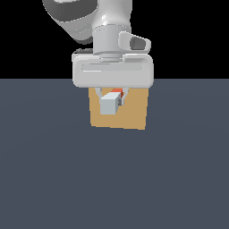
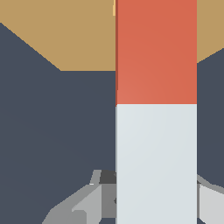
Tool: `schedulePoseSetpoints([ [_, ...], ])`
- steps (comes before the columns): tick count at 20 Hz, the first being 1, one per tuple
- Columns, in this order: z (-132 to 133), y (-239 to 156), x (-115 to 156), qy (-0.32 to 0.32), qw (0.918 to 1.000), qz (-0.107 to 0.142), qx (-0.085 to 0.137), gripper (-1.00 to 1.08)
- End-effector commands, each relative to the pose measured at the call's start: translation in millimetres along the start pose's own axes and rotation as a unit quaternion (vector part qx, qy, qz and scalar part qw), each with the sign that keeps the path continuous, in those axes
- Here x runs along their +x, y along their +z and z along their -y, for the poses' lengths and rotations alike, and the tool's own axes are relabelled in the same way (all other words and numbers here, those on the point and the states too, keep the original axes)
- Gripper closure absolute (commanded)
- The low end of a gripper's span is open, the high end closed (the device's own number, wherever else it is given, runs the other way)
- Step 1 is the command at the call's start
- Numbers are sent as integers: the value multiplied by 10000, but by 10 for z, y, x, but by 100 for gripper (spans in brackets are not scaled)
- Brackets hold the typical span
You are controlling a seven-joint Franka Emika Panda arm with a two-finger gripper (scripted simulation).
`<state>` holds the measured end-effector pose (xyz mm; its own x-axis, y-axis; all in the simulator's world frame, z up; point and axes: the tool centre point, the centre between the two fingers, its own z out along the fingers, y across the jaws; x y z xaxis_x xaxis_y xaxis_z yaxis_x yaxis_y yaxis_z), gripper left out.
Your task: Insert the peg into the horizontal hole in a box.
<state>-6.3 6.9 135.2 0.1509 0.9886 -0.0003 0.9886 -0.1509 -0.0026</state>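
A: Exterior view set low and level, facing the arm head-on, the box (image 1: 129, 114) behind the gripper (image 1: 112, 96), dark floor (image 1: 114, 179) filling the foreground.

B: Wrist view pressed right up close, looking along the peg (image 2: 156, 109) toward the box (image 2: 65, 39).

A: Shared by both: peg (image 1: 110, 103), box face, floor (image 2: 57, 131).

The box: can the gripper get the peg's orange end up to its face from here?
Probably yes. The gripper holds the peg with its orange half pointing at the box, and nothing stands between them. The hole itself is hidden behind the peg, so alignment is unclear.
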Motion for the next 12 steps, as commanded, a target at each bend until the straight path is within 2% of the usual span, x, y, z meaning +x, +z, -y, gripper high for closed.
schedulePoseSetpoints([
  [1, -2, -18, 232, -7, 10000, -5, -18, 108],
  [7, -8, -24, 611, -7, 10000, -6, -23, 108],
  [12, -16, -23, 711, -7, 10000, -6, -23, 108],
])
